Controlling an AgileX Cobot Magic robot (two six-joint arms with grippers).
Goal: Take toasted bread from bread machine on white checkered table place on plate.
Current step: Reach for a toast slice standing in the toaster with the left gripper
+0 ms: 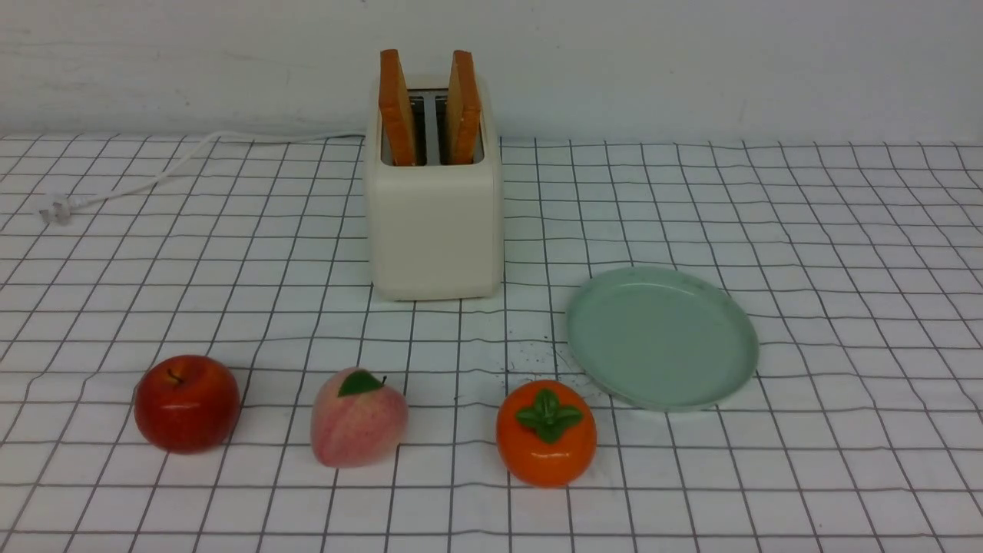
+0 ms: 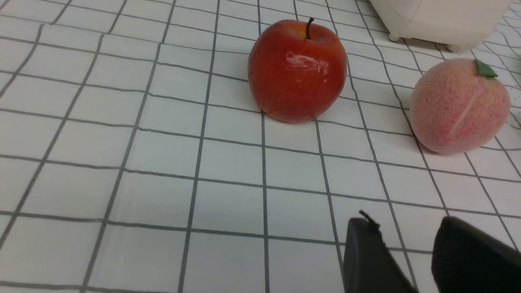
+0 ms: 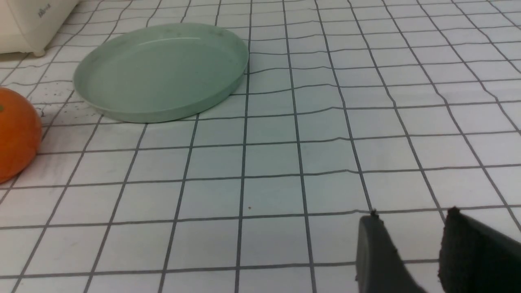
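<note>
Front view, left to right on white checkered table [image 1: 845, 230]: apple [image 1: 187, 403], peach [image 1: 357, 418], bread machine [image 1: 434, 223] with toasted bread [image 1: 397, 107] upright in both slots, persimmon [image 1: 546, 434], plate [image 1: 662, 338] apart from machine. Wrist views: left gripper [image 2: 405, 228] spread apart, gripping nothing; right gripper [image 3: 411, 219] likewise apart, empty.

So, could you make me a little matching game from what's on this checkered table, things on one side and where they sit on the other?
Things:
1. toasted bread
2. plate
3. apple
4. persimmon

Places:
A. leftmost of the three fruits in front
B. standing upright in the slots of the bread machine
C. lying flat, to the right of the bread machine
D. rightmost fruit, close to the plate's front left rim

Pairs: 1-B, 2-C, 3-A, 4-D
</note>
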